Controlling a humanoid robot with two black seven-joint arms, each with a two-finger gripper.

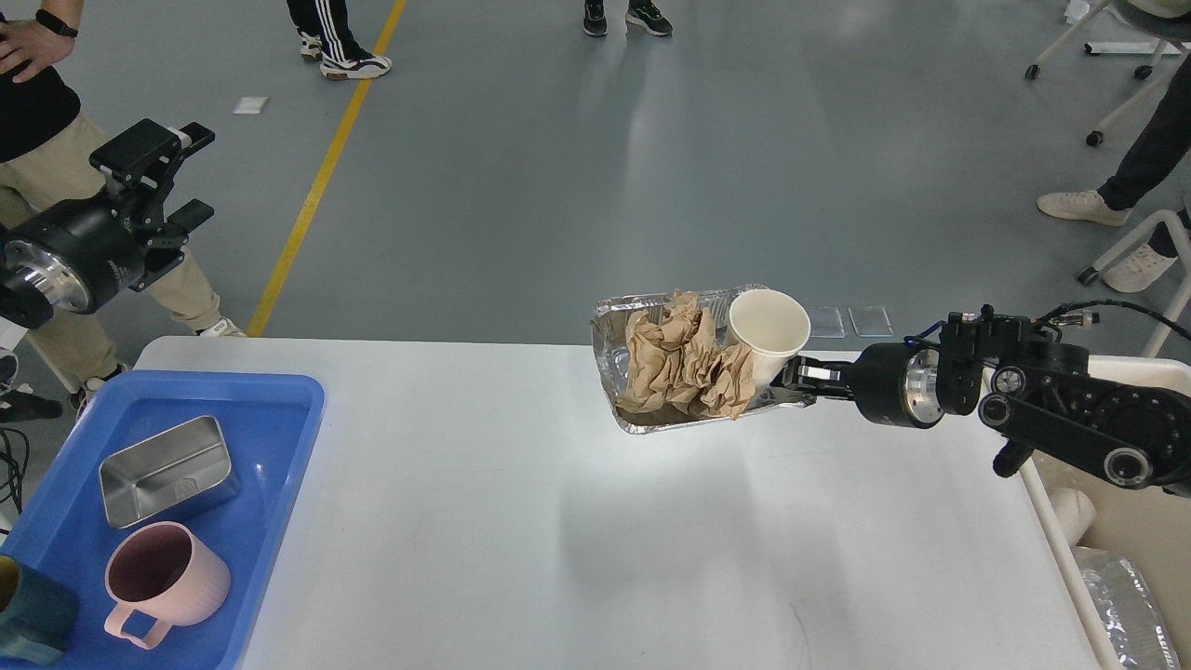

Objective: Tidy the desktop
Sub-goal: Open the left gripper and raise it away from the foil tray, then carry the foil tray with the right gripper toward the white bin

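The desktop (558,521) is a wide white tabletop filling the lower view. Above its far right part hangs a foil tray (609,372), tilted toward me, with crumpled brown paper (679,363) and a white paper cup (768,330) in it. My right gripper (791,383) comes in from the right and is shut on the tray's right rim. My left gripper (191,177) is high at the far left, off the table over the floor, its two fingers apart and holding nothing.
A blue tray (279,447) at the left front of the table holds a steel box (166,470), a pink mug (163,582) and a teal object (33,619). A beige bin (1135,530) with foil inside stands beside the right edge. People and chair legs stand beyond the table.
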